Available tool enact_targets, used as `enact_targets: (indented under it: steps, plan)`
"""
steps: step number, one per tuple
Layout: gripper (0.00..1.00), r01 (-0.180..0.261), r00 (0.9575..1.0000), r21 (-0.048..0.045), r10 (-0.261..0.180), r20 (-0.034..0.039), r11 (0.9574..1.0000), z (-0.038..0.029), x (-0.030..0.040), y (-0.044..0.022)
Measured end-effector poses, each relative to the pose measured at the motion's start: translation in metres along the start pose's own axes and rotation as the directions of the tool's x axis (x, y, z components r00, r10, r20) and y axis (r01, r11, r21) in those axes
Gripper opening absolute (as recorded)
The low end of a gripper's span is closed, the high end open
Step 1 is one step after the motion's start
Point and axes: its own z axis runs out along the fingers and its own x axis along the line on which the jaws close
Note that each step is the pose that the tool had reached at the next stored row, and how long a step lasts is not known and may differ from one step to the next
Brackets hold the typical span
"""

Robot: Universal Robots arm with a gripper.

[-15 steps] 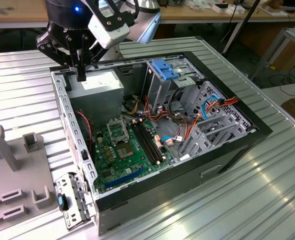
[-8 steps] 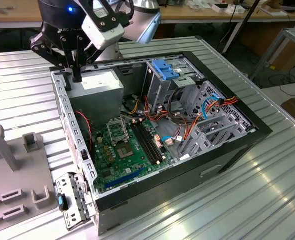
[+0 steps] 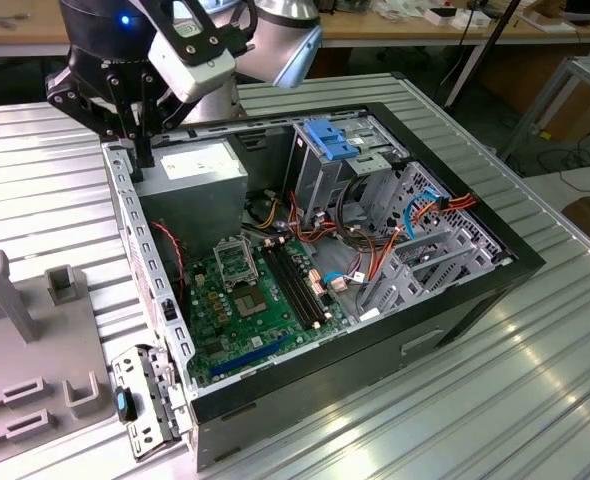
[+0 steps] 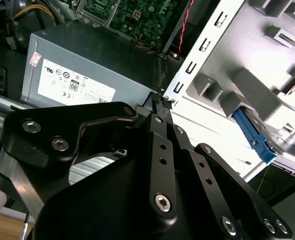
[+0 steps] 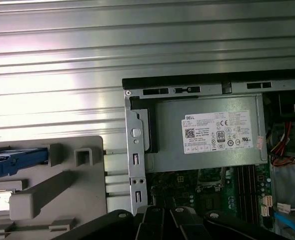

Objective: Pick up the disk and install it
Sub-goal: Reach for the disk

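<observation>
One disk (image 5: 15, 161), blue-railed, lies in the grey fixture (image 5: 82, 210) on your desk (image 5: 137, 40), beside one open case (image 3: 455, 310). One tool (image 4: 159, 100), tips together and empty, hovers at the case's corner beside one power supply (image 5: 207, 132). You have open desk around the case.

White label (image 5: 216, 131), certification marks, on power-supply box (image 5: 170, 150).

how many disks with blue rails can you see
1. The disk sits in the grey holder beside the computer case, seen in both wrist views. More may be hidden inside the drive cage.
</observation>
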Motion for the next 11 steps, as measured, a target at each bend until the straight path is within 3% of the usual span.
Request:
enact_targets:
  steps: [11]
  plan:
    - [0.11, 0.0, 1.0, 0.0, 0.0, 0.0, 1.0, -0.0004, 0.0132, -0.0025]
